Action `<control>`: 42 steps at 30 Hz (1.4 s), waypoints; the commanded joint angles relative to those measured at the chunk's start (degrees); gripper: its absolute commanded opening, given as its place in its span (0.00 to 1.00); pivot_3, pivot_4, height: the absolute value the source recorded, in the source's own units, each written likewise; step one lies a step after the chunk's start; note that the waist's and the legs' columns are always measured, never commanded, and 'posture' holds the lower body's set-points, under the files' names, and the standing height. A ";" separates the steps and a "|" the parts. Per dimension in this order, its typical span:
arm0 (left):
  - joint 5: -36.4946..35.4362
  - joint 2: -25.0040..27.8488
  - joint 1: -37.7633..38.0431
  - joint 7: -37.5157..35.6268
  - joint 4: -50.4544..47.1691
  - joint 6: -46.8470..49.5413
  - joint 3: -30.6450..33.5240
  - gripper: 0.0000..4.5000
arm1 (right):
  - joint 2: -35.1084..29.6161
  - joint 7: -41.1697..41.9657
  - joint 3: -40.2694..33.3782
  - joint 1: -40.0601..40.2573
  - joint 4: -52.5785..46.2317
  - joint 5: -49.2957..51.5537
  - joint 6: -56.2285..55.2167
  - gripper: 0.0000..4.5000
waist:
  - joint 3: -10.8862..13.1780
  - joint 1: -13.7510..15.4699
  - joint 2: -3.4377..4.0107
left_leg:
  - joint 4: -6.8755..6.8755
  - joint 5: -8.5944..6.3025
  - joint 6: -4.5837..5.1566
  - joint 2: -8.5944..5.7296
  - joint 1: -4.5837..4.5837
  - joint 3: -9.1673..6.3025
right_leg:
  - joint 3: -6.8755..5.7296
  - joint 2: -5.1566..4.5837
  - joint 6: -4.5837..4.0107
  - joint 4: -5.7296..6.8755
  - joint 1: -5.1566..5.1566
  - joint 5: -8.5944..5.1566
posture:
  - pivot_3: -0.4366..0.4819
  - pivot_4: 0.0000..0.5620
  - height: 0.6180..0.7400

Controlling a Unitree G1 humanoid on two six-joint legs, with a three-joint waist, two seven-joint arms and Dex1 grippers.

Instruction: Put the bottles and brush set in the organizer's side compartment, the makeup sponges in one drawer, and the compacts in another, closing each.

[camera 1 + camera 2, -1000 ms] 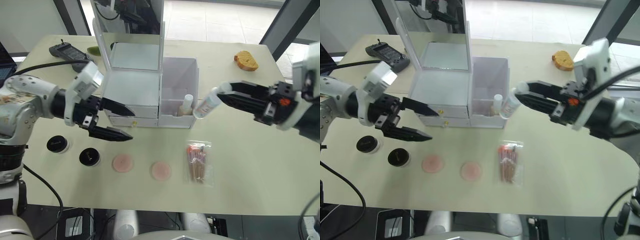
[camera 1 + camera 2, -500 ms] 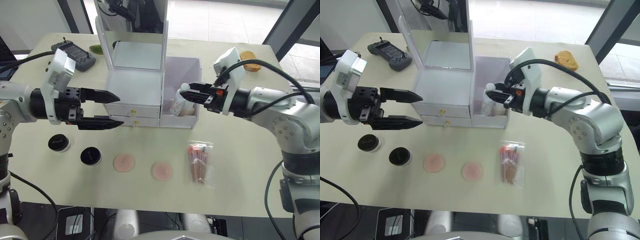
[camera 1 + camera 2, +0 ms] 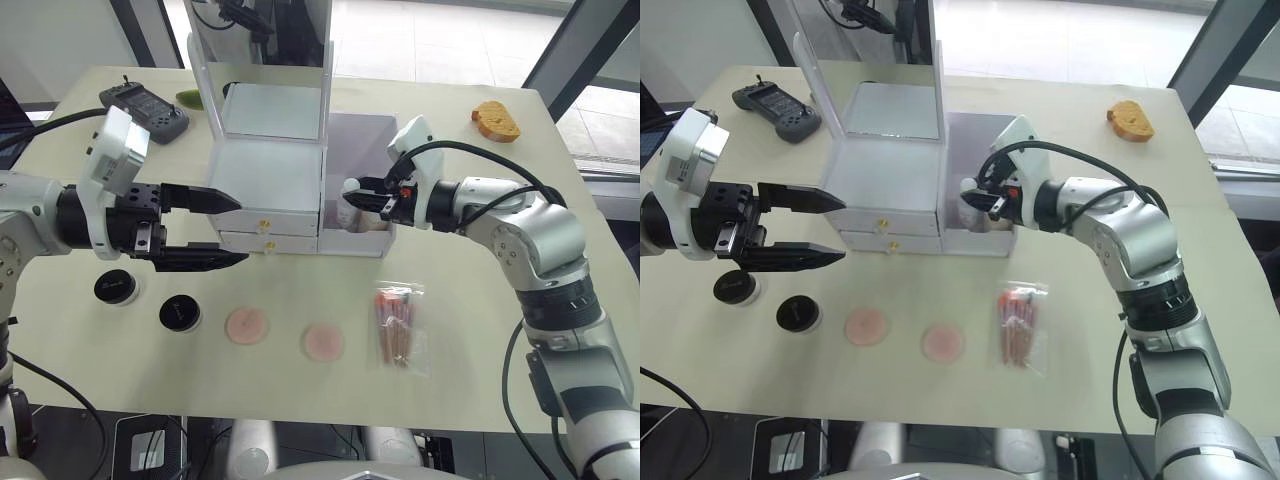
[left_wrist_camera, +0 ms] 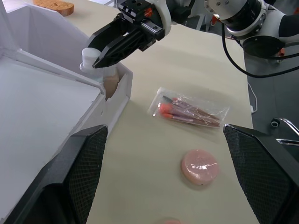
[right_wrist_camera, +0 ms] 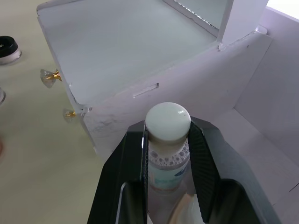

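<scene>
While the desk (image 3: 500,300) spreads pale and wide under everything, the organizer (image 3: 290,180) sits far-centre on it, mirror (image 3: 262,35) upright at the back, both gold-knobbed drawers shut. Side compartment (image 3: 365,150) forms its right side, low front wall facing near.

Right gripper (image 3: 352,193) reaches in from the right, over the side compartment's near part. Jaws closed on the clear-whitish bottle (image 5: 167,154), gripping it just under its white cap, bottle upright and partly down inside the bin. Beige-peach bottle (image 4: 111,83) stands in the same compartment, just beside the held one.

Left gripper (image 3: 225,228) hangs left of the organizer, in front of the drawers, jaws parted wide, nothing between them.

Brush set (image 3: 398,325) lies flat on the desk, near and right of the organizer, pouch running far-to-near. Two makeup sponges, left sponge (image 3: 246,325) and right sponge (image 3: 323,341), lie near-centre, apart from each other. Two compacts lie at near left: left compact (image 3: 115,288) and right compact (image 3: 180,313), the latter just left of the sponges.

Black handheld controller (image 3: 145,105) rests far left. Orange-brown sponge-like lump (image 3: 496,120) sits far right, well apart from the rest.
</scene>
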 commanded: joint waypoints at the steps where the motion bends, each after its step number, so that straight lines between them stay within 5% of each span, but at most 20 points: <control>1: -0.60 1.11 0.05 -0.50 -0.88 -1.02 0.89 0.95 | 0.11 1.42 -0.84 -1.41 -0.12 -1.43 -0.01 0.28 | 0.00 0.01 0.00 | 0.00 0.00 0.00 0.00 0.00 0.00 | 0.00 0.00 0.00 0.00 0.00 0.00 | 0.48 0.27 0.80; 11: 0.96 2.45 0.43 -2.91 4.62 -3.02 1.63 0.95 | 0.87 3.59 -6.02 -3.14 -2.56 1.39 3.62 0.99 | 0.01 -0.04 0.01 | -0.01 0.00 0.00 0.00 0.01 0.00 | -0.01 0.00 -0.01 0.01 0.00 0.00 | 0.48 0.27 0.80; 18: 6.39 8.06 1.21 -8.58 22.72 -9.17 4.27 0.95 | -7.33 9.51 -20.88 -1.05 -4.69 10.47 5.23 0.99 | 0.04 0.49 0.07 | -0.11 0.00 0.00 0.00 -0.01 0.02 | -0.01 -0.01 -0.05 -0.01 -0.09 -0.03 | 0.48 0.27 0.80; 23: 10.98 9.85 -2.14 -9.58 47.93 -16.48 7.75 0.95 | -20.15 17.11 -34.76 13.91 -2.41 10.86 2.77 0.99 | 0.03 1.70 0.05 | -0.20 0.00 0.00 0.00 -0.01 0.08 | -0.01 -0.02 -0.36 -0.07 -0.13 -0.23 | 0.48 0.27 0.80; 29: 21.17 11.35 -3.08 -8.66 71.26 -32.92 6.34 0.95 | -27.27 23.29 -49.52 37.20 1.82 6.79 -0.21 0.99 | 0.02 1.58 0.08 | -0.42 0.01 -0.01 0.01 0.10 0.16 | 0.01 -0.03 -0.26 0.02 -0.25 -0.17 | 0.48 0.27 0.80; 38: 24.93 9.16 -10.72 -11.36 75.89 -35.76 5.26 0.95 | -27.03 23.52 -54.33 43.82 4.13 6.91 -4.03 0.99 | -0.01 1.07 0.04 | -0.38 0.07 -0.10 0.01 0.16 0.13 | 0.04 -0.02 -0.50 0.06 -0.23 -0.21 | 0.48 0.27 0.80; 42: 21.10 8.20 -13.36 -17.52 60.79 -23.59 2.06 0.95 | -28.08 24.08 -54.12 43.01 -1.68 11.00 0.01 0.99 | 0.00 1.22 0.04 | -0.38 0.07 -0.11 0.00 0.10 0.11 | 0.03 -0.01 -0.15 0.05 -0.22 -0.03 | 0.48 0.27 0.80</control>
